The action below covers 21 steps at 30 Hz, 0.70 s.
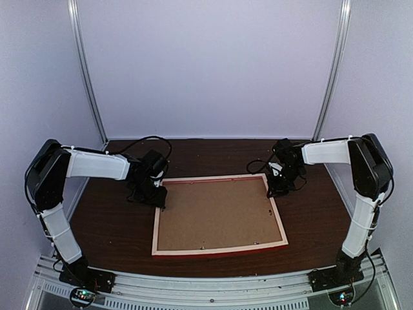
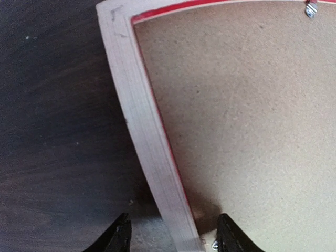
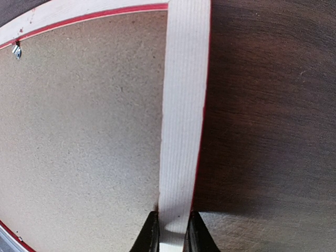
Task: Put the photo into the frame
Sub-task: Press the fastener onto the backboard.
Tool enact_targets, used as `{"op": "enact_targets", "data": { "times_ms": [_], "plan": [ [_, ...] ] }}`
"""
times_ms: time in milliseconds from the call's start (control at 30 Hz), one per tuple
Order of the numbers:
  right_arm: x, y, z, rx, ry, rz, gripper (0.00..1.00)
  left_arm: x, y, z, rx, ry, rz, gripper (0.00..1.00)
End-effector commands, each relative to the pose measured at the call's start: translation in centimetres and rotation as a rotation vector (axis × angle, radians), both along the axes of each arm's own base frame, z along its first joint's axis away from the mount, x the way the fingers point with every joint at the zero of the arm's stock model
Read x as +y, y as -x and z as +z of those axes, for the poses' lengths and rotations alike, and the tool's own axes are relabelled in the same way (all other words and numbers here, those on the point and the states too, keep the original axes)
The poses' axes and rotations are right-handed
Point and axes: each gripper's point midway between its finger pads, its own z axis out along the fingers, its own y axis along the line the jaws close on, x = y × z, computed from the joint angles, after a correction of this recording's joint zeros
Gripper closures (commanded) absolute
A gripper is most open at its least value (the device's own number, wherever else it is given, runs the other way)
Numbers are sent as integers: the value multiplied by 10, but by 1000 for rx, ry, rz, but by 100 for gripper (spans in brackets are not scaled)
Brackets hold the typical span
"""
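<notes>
The frame (image 1: pixel 157 227) lay face down in the middle of the table (image 1: pixel 110 226), with a board (image 1: pixel 216 216) sitting inside it.

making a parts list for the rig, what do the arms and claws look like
The left arm and right arm have white boxy shells between black joints, with black cables looping by the wrists. The left claw and right claw each have two tapered black fingers.

Soft even light, wrist views bowed, grainy
</notes>
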Motion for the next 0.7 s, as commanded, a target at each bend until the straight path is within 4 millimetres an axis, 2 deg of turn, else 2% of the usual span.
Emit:
{"op": "enact_targets", "data": {
  "times_ms": [0,167,367,567,667],
  "plan": [
    [-7,12,-30,68,53,32,91,-14,17,-4,77,58,-58,43],
    [-7,12,-31,70,51,31,91,-23,33,-3,117,104,-90,43],
    [-7,12,-32,72,51,31,91,-15,47,-9,152,95,-78,43],
    [-6,13,-33,76,47,32,91,-10,47,-10,145,77,-55,50],
    [-7,13,-33,76,47,30,91,-17,45,-7,140,110,-57,44]
  ]
}}
